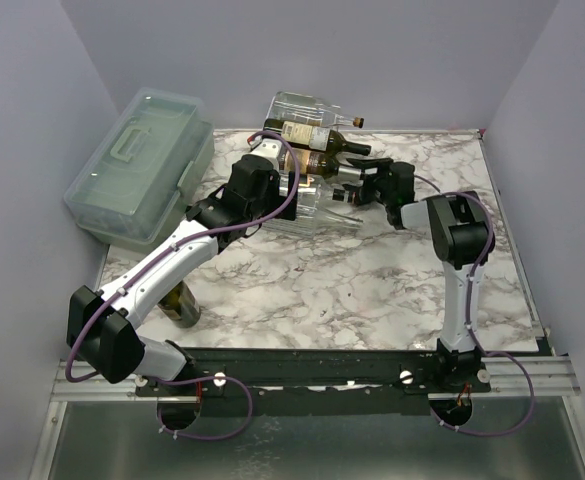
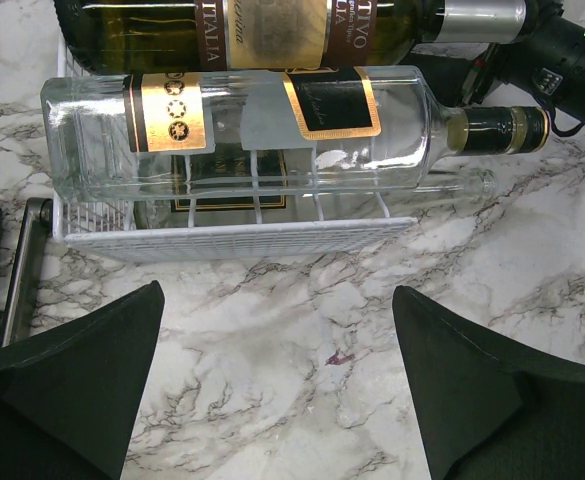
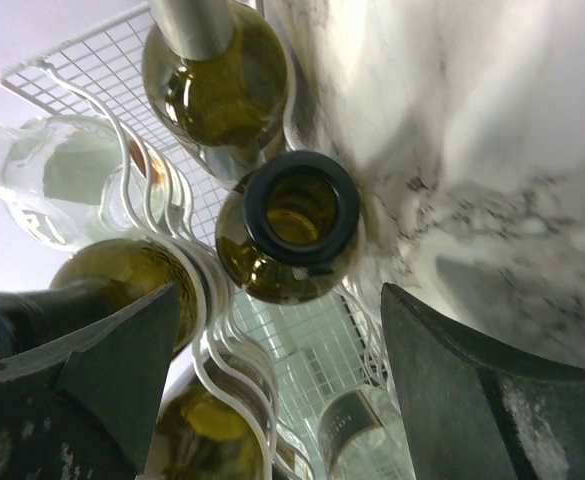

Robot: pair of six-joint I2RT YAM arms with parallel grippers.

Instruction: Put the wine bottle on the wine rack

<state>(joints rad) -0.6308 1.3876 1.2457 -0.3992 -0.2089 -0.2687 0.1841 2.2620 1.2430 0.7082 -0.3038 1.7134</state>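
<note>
The wine rack [image 1: 307,185], made of white wire, stands at the back middle of the marble table and holds several bottles lying on their sides. In the left wrist view a clear bottle with gold labels [image 2: 252,130] lies on the rack's front row [image 2: 232,235], with a green bottle [image 2: 242,20] behind it. My left gripper [image 2: 277,340] is open and empty over the table just in front of the rack. My right gripper [image 3: 282,340] is open at the bottles' neck ends; an open-mouthed green bottle [image 3: 297,225] sits in the rack just beyond its fingertips.
A translucent pale-green lidded storage box [image 1: 142,165] stands at the back left. A dark bottle [image 1: 182,300] stands on the table under my left forearm. Purple walls close in the table on three sides. My right gripper [image 2: 562,50] shows beside the rack in the left wrist view.
</note>
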